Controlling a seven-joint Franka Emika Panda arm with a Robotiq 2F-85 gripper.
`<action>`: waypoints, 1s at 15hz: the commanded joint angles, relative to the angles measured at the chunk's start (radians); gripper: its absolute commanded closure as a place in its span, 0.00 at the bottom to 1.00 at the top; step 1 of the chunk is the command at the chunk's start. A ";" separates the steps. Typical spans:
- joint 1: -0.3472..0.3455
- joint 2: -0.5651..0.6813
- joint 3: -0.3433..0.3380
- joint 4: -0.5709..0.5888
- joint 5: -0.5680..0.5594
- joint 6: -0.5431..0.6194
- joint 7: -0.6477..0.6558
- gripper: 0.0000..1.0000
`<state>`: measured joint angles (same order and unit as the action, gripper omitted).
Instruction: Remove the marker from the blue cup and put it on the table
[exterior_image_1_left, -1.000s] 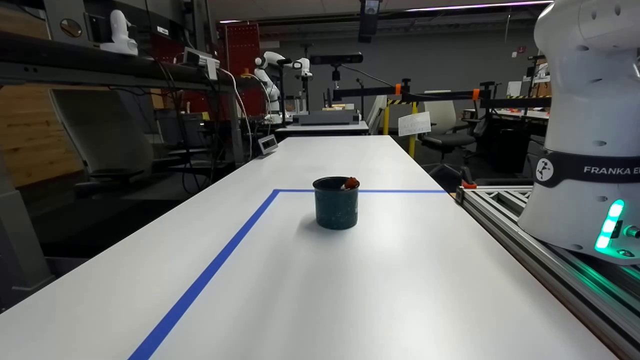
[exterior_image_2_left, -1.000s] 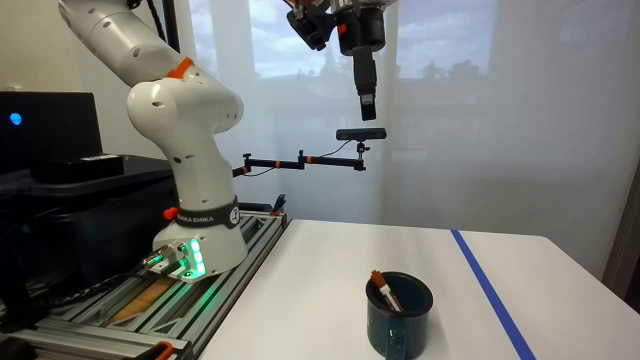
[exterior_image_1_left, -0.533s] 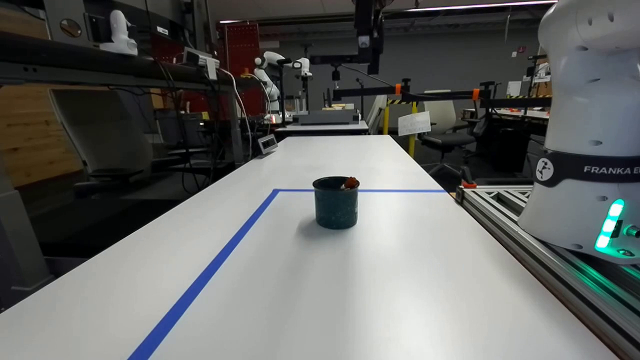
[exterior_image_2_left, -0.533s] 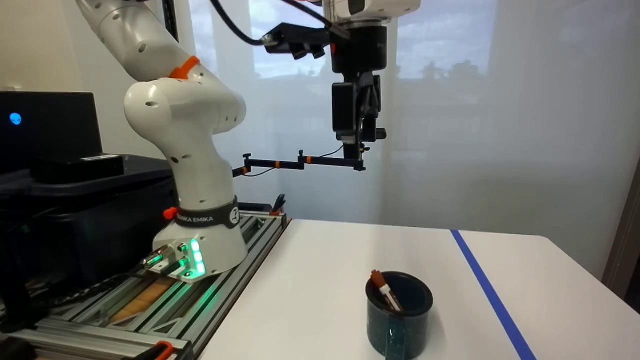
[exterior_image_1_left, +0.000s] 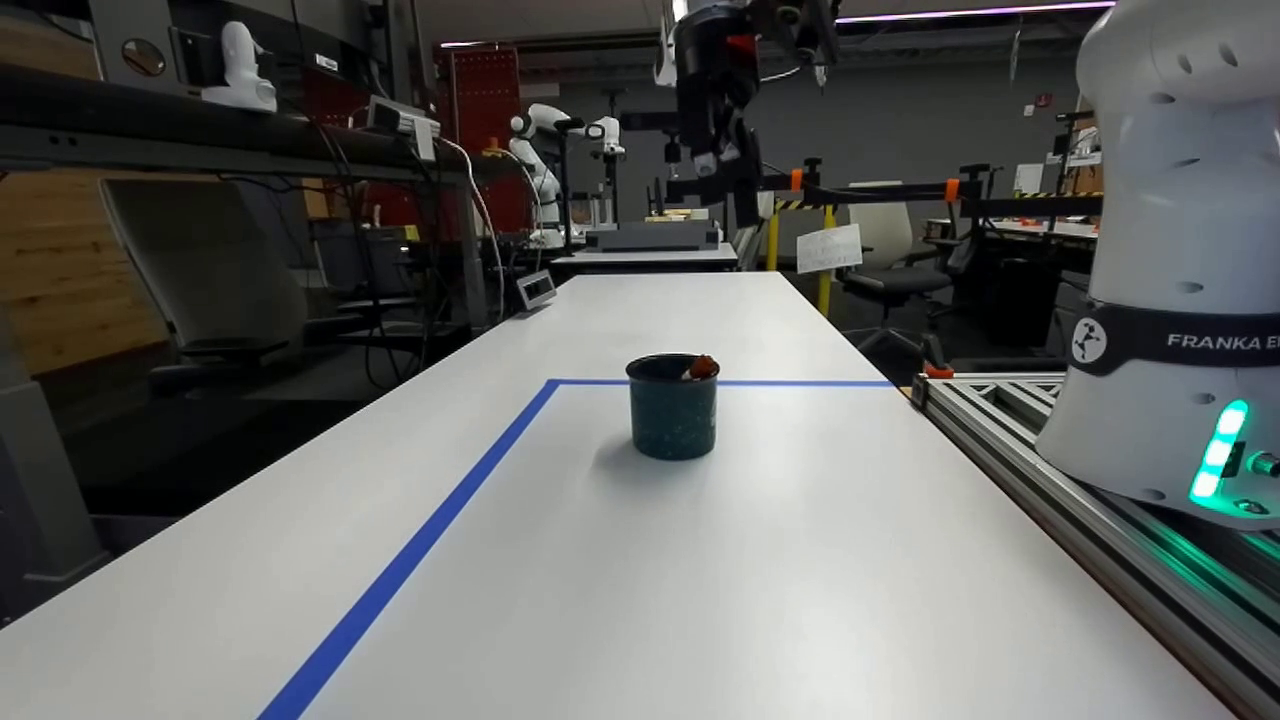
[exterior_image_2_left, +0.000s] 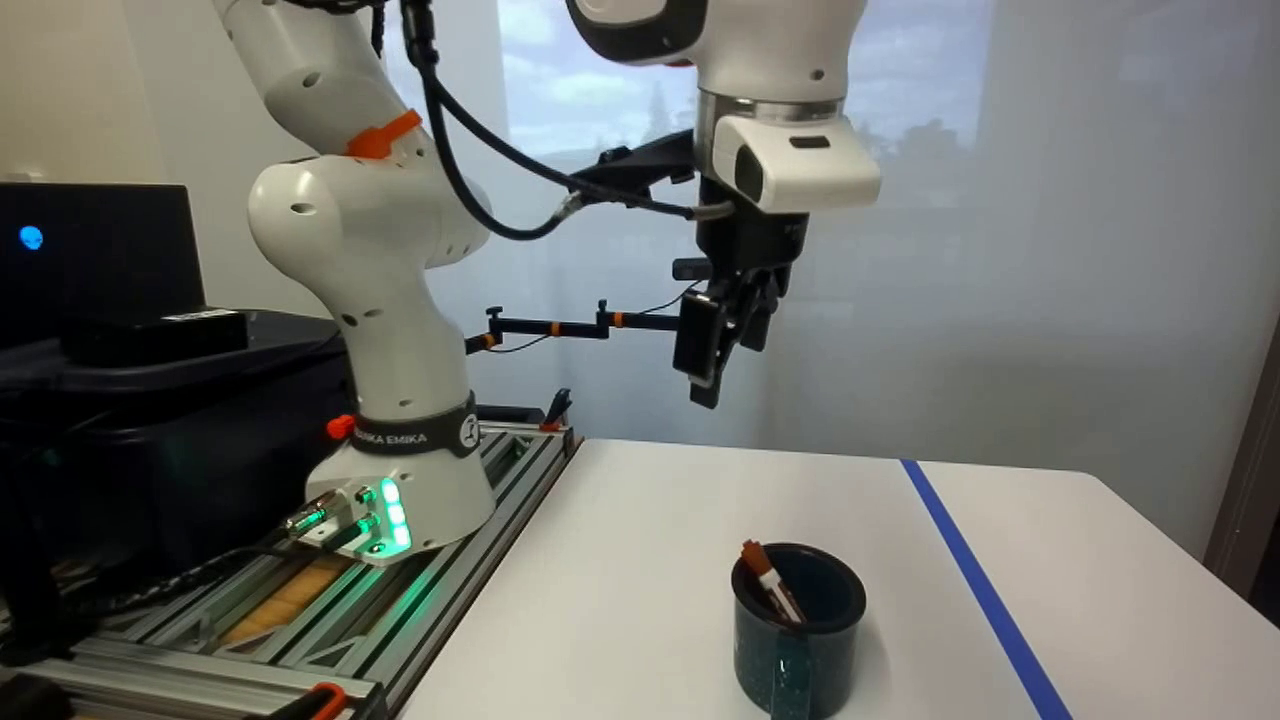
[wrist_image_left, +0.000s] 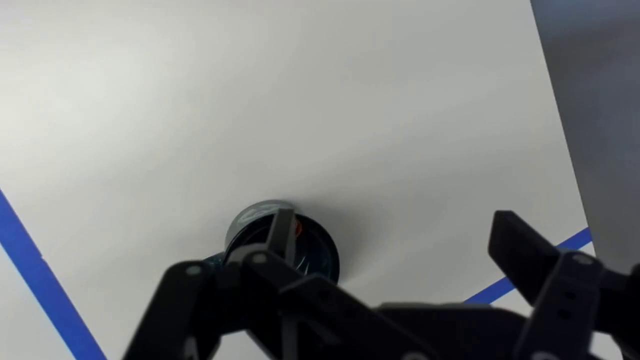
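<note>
The blue cup (exterior_image_1_left: 672, 418) stands upright on the white table (exterior_image_1_left: 800, 570). In an exterior view it shows a handle on the near side of the cup (exterior_image_2_left: 757, 660). The marker (exterior_image_2_left: 772, 582) leans inside, its red-orange end (exterior_image_1_left: 703, 367) above the rim. My gripper (exterior_image_2_left: 728, 372) hangs in the air well above the table, tilted, apart from the cup. In the wrist view my gripper (wrist_image_left: 392, 214) is open with nothing between its fingers. Its left finger covers part of the cup (wrist_image_left: 322, 252); only a bit of the marker's red end (wrist_image_left: 298, 228) shows.
Blue tape (exterior_image_2_left: 985, 590) lines the table. The robot base (exterior_image_2_left: 410, 490) stands on a metal rail frame at the table's side. A camera on a black arm (exterior_image_2_left: 722, 268) stands behind. A small grey device (exterior_image_1_left: 536, 289) sits at the table's far edge.
The gripper has come down and tilted, turning so that both fingers show. The arm has come forward over the table. The cup and the marker have not moved.
</note>
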<state>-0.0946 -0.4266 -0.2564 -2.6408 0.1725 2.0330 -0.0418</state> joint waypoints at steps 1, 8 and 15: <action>-0.025 0.088 0.043 0.017 -0.005 0.114 0.008 0.00; -0.028 0.094 0.051 0.005 0.005 0.112 -0.003 0.00; -0.050 0.169 0.021 0.063 0.021 0.087 -0.027 0.00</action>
<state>-0.1238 -0.3079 -0.2263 -2.6286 0.1714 2.1472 -0.0406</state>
